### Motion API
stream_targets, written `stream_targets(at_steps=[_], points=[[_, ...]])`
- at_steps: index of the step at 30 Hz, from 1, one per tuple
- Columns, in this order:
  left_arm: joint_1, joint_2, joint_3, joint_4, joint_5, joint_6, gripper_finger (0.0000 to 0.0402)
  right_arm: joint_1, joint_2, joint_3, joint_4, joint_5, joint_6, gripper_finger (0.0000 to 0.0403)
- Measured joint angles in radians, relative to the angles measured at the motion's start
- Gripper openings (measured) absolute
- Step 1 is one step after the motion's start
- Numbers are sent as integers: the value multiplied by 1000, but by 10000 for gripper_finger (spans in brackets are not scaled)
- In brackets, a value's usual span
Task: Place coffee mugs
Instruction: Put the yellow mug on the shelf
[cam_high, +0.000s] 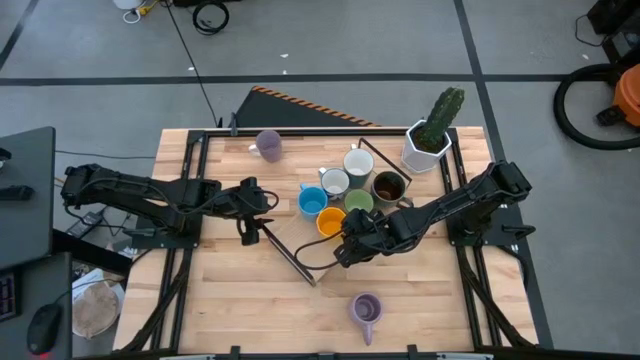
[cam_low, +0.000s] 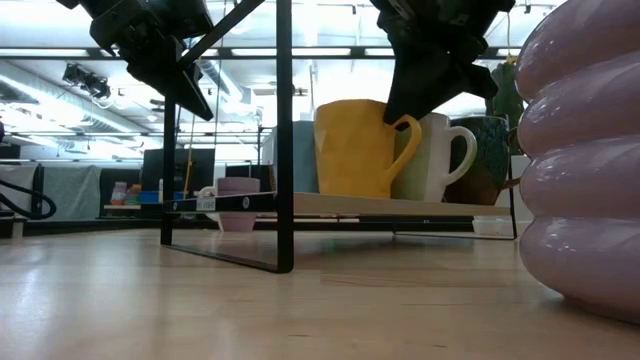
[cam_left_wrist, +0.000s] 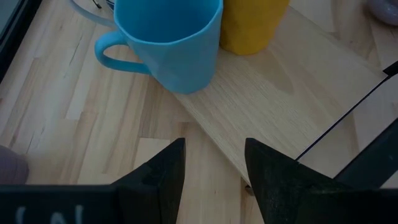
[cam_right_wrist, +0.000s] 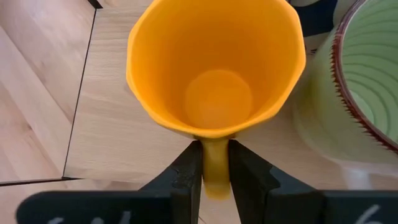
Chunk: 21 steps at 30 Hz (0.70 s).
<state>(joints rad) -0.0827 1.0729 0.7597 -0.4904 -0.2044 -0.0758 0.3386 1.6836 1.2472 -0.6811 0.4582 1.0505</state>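
Note:
An orange mug (cam_high: 331, 222) stands on a wooden board with a black wire frame (cam_high: 290, 250), beside a blue mug (cam_high: 313, 201), a green mug (cam_high: 359, 203), a brown mug (cam_high: 388, 186) and two white mugs (cam_high: 334, 182) (cam_high: 358, 162). One lavender mug (cam_high: 268, 145) stands on the table's far part and another (cam_high: 366, 308) near the front edge. My right gripper (cam_high: 347, 240) is shut on the orange mug. My left gripper (cam_left_wrist: 214, 152) is open and holds nothing; it hovers at the board's left side, short of the blue mug (cam_left_wrist: 171, 40). My right gripper pinches the orange mug's handle (cam_right_wrist: 215, 163) between its two fingers (cam_right_wrist: 186, 174), one on each side of the loop. It comes slanting down from the table's right and near side. The mug stands upright with its base on the wooden board (cam_low: 350, 203).
A white angular pot with a cactus (cam_high: 430, 135) stands at the far right corner. The frame's black rods (cam_low: 284, 130) rise around the board. Bare wood lies on the board's left part (cam_left_wrist: 280, 93) and along the table's near side (cam_high: 250, 300).

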Motion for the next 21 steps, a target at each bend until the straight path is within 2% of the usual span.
stream_targets(at_steps=[21], points=[[0,0,0,4,0,0,172,0,-1,13,-58,12,30,76]])
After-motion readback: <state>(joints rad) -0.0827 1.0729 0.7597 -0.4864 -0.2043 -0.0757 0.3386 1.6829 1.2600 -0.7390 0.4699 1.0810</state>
